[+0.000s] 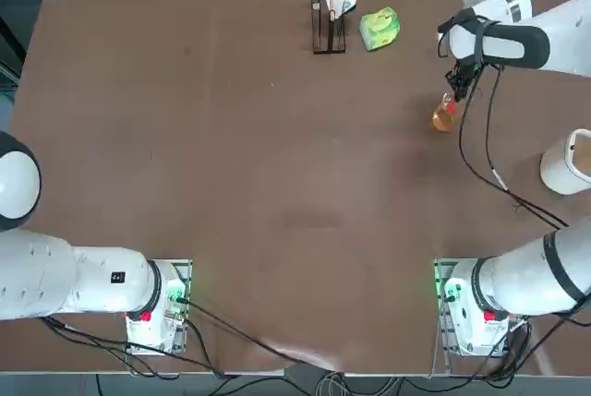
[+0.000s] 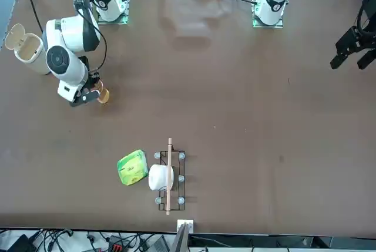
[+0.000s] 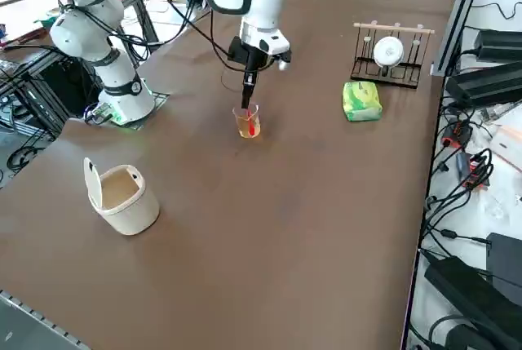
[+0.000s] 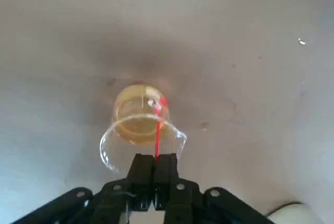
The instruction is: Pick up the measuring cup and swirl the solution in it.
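The measuring cup (image 4: 141, 125) is a small clear glass vessel with a spout and a red stick standing in it. It holds the orange solution (image 4: 136, 130). My right gripper (image 4: 155, 169) is shut on the red stick, its two black fingers pinched together over the cup's mouth. From overhead the cup (image 1: 444, 117) sits at the far right of the table, just below the gripper (image 1: 454, 91). The side view shows the fingers (image 3: 247, 97) coming straight down onto the cup (image 3: 248, 124). Whether the cup rests on the table or hangs just above it cannot be told.
A large white cup with a hinged lid (image 1: 565, 163) stands near the right edge, on the robot's side of the gripper. A green-yellow lump (image 1: 379, 28) and a wire rack holding a white roll (image 1: 330, 18) are at the far edge.
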Action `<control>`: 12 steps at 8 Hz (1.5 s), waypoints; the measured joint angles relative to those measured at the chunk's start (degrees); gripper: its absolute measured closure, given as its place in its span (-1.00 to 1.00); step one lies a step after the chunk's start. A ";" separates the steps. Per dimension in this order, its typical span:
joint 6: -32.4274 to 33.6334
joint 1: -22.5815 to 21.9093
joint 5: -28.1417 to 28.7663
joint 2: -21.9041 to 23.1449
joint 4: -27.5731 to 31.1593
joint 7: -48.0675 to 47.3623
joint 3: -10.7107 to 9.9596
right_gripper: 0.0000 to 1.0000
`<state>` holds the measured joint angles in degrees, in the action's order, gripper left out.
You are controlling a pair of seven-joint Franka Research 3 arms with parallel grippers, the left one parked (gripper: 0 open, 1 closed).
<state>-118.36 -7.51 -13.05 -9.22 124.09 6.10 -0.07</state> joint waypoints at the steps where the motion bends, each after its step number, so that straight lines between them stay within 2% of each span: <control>1: 1.03 -0.06 0.49 -1.66 -2.09 0.00 0.12 0.94; 4: 3.82 -0.43 5.61 -3.78 -4.43 -0.01 0.88 0.94; 8: 11.20 -1.00 5.96 -3.68 -5.04 2.21 1.02 0.94; 9: 11.56 -0.94 5.51 -3.68 -5.04 2.70 0.87 0.94; 12: 11.39 -0.93 -0.60 -3.78 -5.04 3.02 0.72 0.94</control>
<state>-106.96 -8.44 -13.65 -13.00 119.05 9.12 0.65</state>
